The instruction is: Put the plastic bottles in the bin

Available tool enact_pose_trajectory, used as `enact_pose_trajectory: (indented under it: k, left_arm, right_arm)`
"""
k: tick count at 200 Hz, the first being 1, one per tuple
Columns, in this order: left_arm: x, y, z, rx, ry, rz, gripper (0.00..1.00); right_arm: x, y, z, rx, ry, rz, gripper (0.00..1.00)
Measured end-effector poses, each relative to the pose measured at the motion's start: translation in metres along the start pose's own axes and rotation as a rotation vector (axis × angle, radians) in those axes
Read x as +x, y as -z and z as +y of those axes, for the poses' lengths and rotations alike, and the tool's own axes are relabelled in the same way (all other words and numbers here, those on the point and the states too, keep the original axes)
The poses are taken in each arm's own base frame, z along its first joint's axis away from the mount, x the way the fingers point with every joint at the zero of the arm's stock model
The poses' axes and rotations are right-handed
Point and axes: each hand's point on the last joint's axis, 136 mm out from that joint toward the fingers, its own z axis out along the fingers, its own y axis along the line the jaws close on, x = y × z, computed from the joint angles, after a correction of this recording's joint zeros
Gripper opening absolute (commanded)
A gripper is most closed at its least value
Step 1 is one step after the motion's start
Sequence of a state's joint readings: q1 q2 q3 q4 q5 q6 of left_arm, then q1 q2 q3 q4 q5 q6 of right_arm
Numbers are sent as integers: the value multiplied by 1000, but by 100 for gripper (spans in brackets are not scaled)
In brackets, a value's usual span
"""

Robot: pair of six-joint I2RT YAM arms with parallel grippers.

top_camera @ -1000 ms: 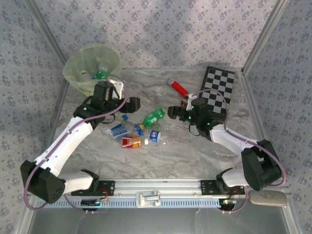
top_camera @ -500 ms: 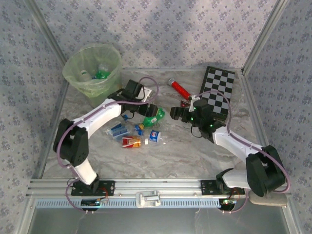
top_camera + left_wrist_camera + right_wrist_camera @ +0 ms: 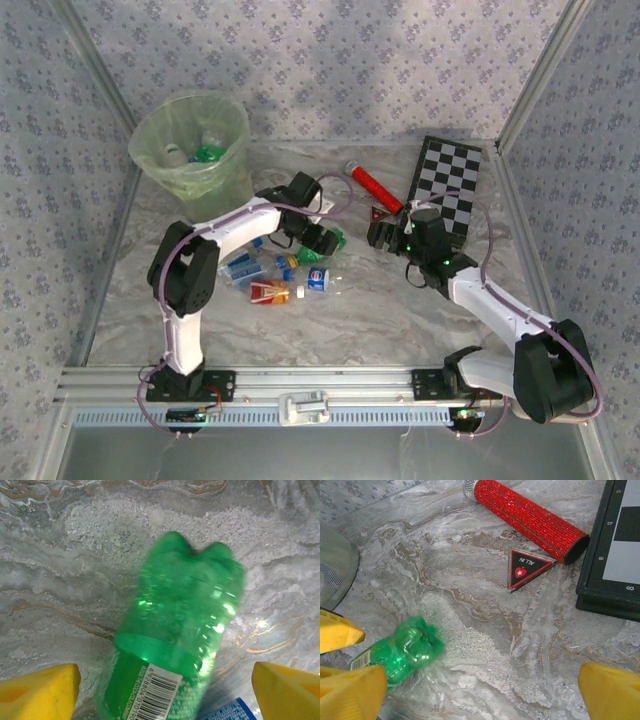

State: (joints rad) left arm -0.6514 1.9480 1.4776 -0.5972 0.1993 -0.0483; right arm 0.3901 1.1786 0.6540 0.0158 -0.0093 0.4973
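A green plastic bottle [image 3: 180, 625] lies on the marble table between my left gripper's [image 3: 165, 695] yellow fingers [image 3: 40, 690], which stand open with a gap on each side of it. From above, my left gripper [image 3: 320, 243] covers most of this bottle [image 3: 335, 238]. My right gripper [image 3: 380, 235] hangs open and empty just right of it; its wrist view has the bottle's base [image 3: 405, 652] at the lower left. Several more bottles [image 3: 268, 280] lie in a cluster on the table. The pale-green bin [image 3: 190, 140] stands upright at the back left with bottles [image 3: 207, 153] inside.
A red glitter cylinder [image 3: 525, 517] and a small triangular badge [image 3: 527, 567] lie right of the green bottle. The checkerboard [image 3: 445, 180] sits at the back right. Metal frame rails and patterned walls close in the table.
My left arm has swung from the bin's side rightward and down over the green bottle. My right gripper has drawn back slightly to the right and stays open.
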Motion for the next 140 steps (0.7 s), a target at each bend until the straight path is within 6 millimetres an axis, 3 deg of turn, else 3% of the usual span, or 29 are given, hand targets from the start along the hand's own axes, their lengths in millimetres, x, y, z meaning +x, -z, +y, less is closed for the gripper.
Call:
enact_pose_trajectory:
  k: [82, 140]
  left_arm:
    - [19, -36, 7, -27, -8, 92, 85]
    - [19, -42, 14, -56, -23, 94, 59]
  right_arm:
    - [2, 0, -1, 0, 0, 4, 100]
    - [5, -1, -2, 2, 0, 10, 100]
